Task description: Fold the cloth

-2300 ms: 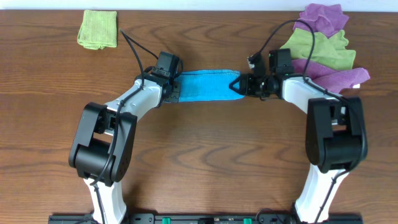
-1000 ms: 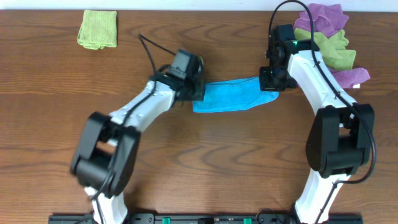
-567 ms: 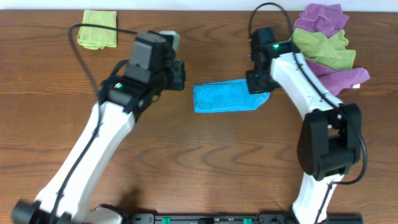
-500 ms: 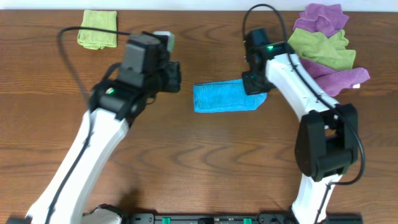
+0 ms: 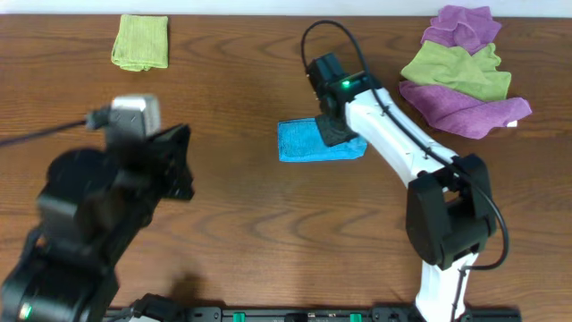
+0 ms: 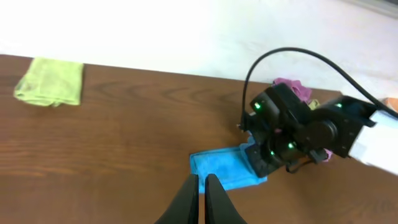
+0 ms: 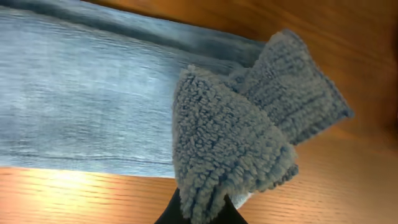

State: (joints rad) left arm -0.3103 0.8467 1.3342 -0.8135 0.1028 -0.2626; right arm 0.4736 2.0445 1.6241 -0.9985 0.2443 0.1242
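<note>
**Crosswise fold in hand, one end pinched**

Looks like the end-to-end fold. Pinches a fuzzy, bunched end of the cloth (image 7: 124, 99) tight between the jaws of the right gripper (image 7: 198, 214), with the rest of the blue strip flat on the table (image 5: 268, 233), ahead of and beneath those jaws. From above, sits over the strip's right part, the lifted end doubled back under the fingers and the far edge bare beyond the fingertips.

Shows the left gripper (image 6: 199, 194) raised well clear, jaws pressed together on nothing, the cloth ahead of and below its tips.

Next, probably: carry the pinched end across to the edge farthest from the jaws, lower it, and let go only once the edges line up. Calls for lifting rather than dragging, or risks pulling the lower layer askew.
</note>
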